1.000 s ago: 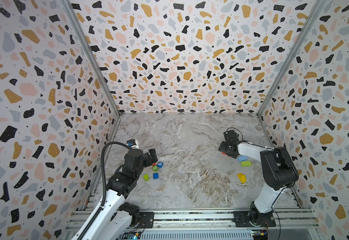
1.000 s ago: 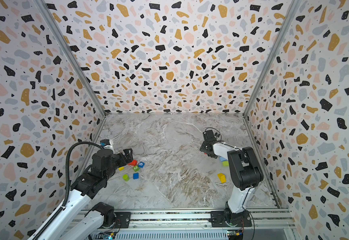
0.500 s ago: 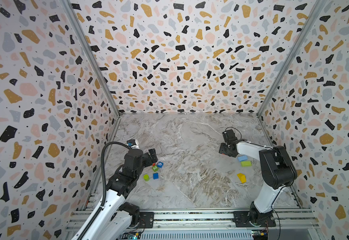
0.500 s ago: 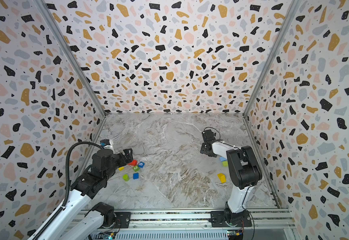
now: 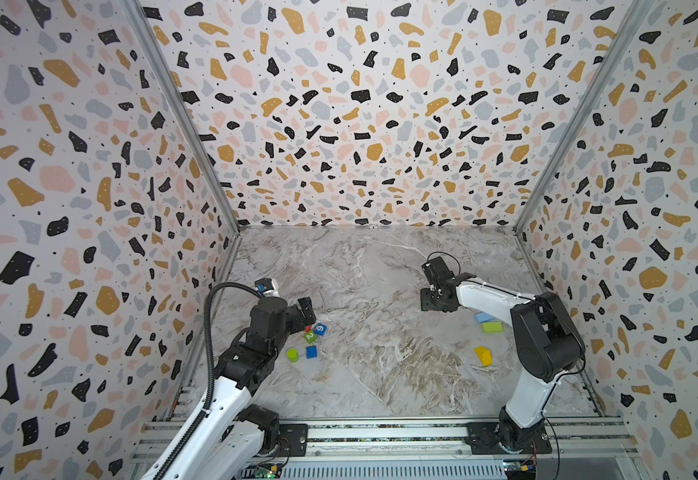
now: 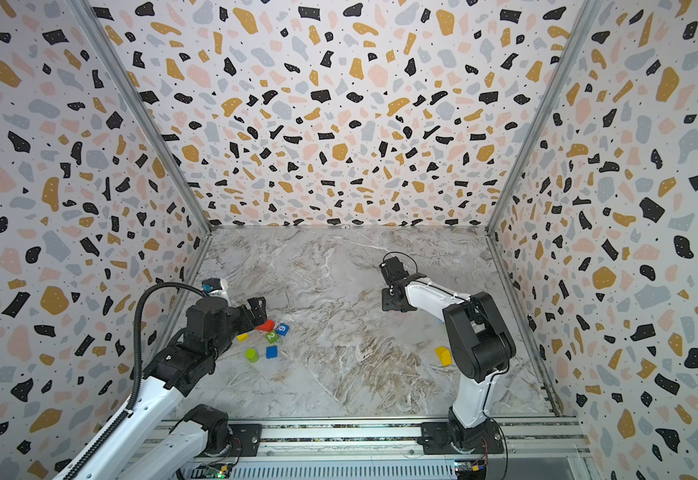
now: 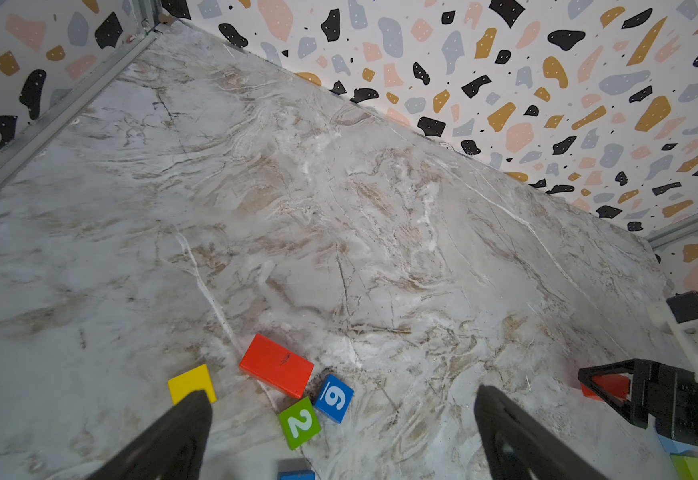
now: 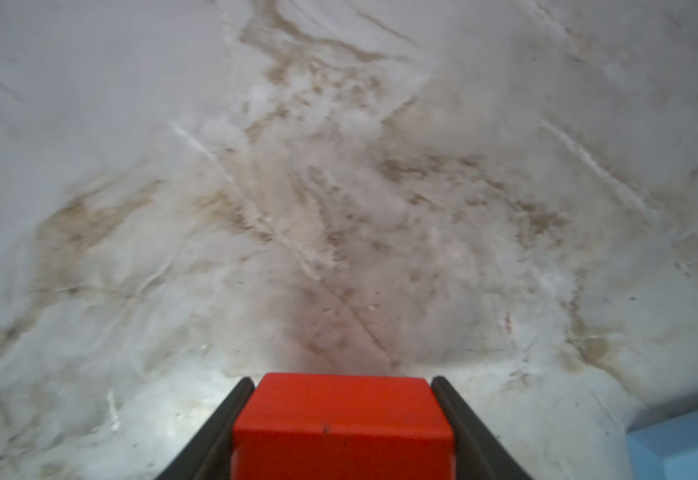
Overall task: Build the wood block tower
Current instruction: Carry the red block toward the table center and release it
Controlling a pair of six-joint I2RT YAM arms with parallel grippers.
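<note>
My right gripper (image 8: 342, 384) is shut on a red slab (image 8: 341, 419), with a finger pressed against each side. In both top views it hangs low over the table's right middle (image 5: 432, 299). My left gripper (image 7: 343, 397) stands wide open above a cluster on the left. That cluster holds a second red slab (image 7: 276, 365), a yellow cube (image 7: 191, 382), a blue cube marked 9 (image 7: 334, 398) and a green cube marked 2 (image 7: 299, 423). A lime cylinder (image 5: 292, 354) and a plain blue cube (image 5: 311, 351) lie nearer the front.
A light blue block (image 5: 484, 317), a lime bar (image 5: 492, 327) and a yellow wedge (image 5: 482, 355) lie by the right arm. Terrazzo walls enclose the marble table (image 5: 380, 374) on three sides. A rail runs along the front edge.
My right gripper's jaws have narrowed onto the red slab, and the gripper has shifted slightly left. The left arm has not moved.
</note>
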